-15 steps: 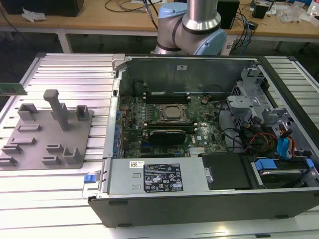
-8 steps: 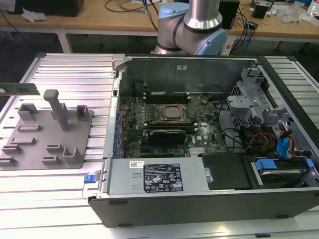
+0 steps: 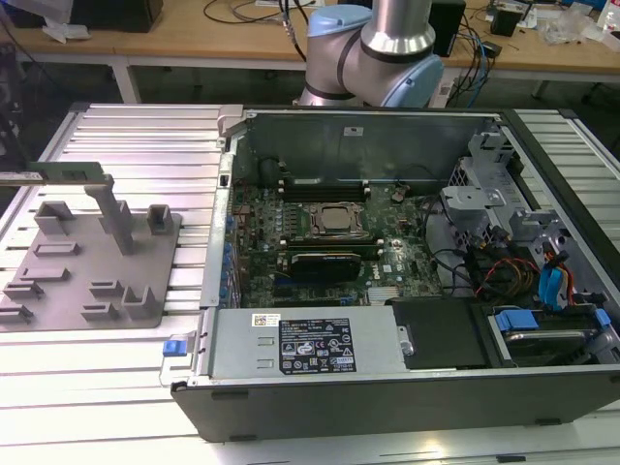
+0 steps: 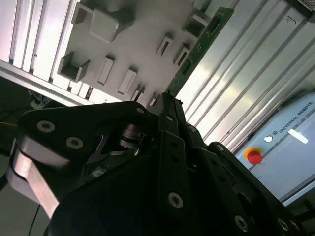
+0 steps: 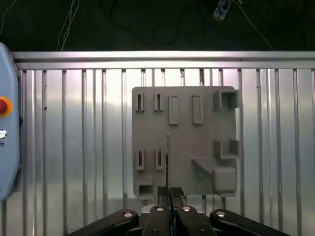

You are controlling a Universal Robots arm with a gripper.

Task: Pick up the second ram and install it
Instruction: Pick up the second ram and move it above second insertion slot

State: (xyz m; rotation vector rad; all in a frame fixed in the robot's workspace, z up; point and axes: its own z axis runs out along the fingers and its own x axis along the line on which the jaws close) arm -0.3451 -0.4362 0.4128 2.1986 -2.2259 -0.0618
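The second ram (image 3: 68, 172) hangs above the fixture plate (image 3: 77, 276), at the exterior view's left of the case (image 3: 387, 397).

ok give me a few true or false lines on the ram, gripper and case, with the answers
1. The gripper is shut on the ram. True.
2. The case is open, with the motherboard showing. True.
3. The ram sits in a slot on the motherboard. False: it is held over the grey fixture, outside the case.
4. The fixture lies to the exterior view's right of the case. False: it lies to the case's left in that view.
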